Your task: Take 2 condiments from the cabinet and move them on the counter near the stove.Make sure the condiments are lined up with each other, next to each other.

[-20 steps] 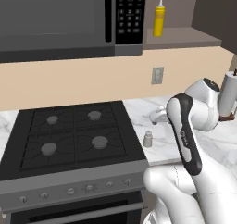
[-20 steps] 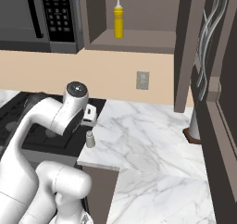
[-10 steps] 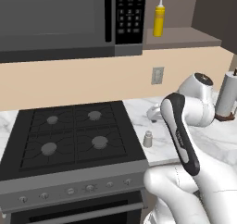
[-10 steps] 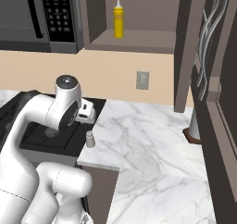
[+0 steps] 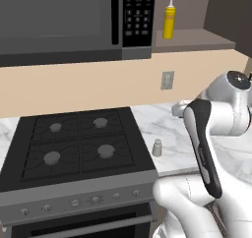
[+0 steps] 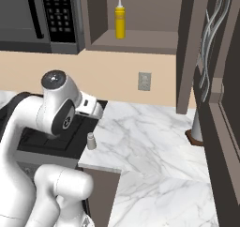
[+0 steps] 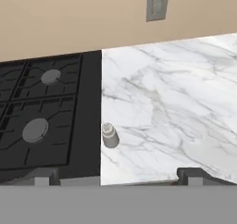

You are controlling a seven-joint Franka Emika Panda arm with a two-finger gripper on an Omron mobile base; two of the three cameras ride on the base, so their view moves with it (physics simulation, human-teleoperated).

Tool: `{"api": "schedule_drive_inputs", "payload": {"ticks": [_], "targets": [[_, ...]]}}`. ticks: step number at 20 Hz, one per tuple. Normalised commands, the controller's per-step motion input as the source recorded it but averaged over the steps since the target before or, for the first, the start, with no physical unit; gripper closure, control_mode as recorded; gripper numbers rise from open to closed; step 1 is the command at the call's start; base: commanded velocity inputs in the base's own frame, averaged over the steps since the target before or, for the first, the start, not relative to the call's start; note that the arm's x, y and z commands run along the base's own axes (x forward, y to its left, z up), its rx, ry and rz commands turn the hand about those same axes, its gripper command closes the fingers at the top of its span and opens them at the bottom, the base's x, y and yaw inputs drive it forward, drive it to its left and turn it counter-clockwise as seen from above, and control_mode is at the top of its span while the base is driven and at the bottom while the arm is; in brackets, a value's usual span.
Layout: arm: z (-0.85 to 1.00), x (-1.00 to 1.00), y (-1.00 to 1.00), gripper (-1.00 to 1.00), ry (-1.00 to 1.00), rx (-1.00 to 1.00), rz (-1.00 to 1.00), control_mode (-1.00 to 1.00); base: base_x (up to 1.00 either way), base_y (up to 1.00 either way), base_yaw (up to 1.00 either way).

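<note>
Over the last second the arm had swung its upper joints back and up from the worktop, leaving the small grey shaker standing alone, so one condiment looked delivered and the next reach was probably for the cabinet.

In the left base view, the shaker [image 5: 157, 147] stood upright on the white marble worktop [image 5: 162, 121], just beside the right edge of the black gas stove [image 5: 74, 146]. The yellow squeeze bottle [image 5: 169, 20] stood upright on the cabinet [image 5: 197, 38] shelf, the one thing seen on it, right of the microwave [image 5: 74, 20].

In the right base view, the bottle [image 6: 120, 20] stood on the shelf board and the shaker [image 6: 91, 141] stood near the stove corner, well apart from a paper-towel roll [image 6: 197, 127].

In the hand view, the claw [image 7: 118, 176] was spread wide and empty, above the shaker [image 7: 109, 135].
</note>
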Motion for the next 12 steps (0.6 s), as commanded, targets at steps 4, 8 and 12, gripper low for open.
{"api": "schedule_drive_inputs", "payload": {"ticks": [4,8,12], "targets": [[0.8,0.0,-0.02,-1.0,-0.14,-0.04,-0.07,-1.0,0.0,0.0,0.0],[0.88,0.0,0.0,-1.0,-0.13,-0.03,-0.04,-1.0,0.0,0.0,0.0],[0.76,0.0,-0.03,-1.0,-0.1,-0.03,-0.06,-1.0,0.0,0.0,0.0]]}}
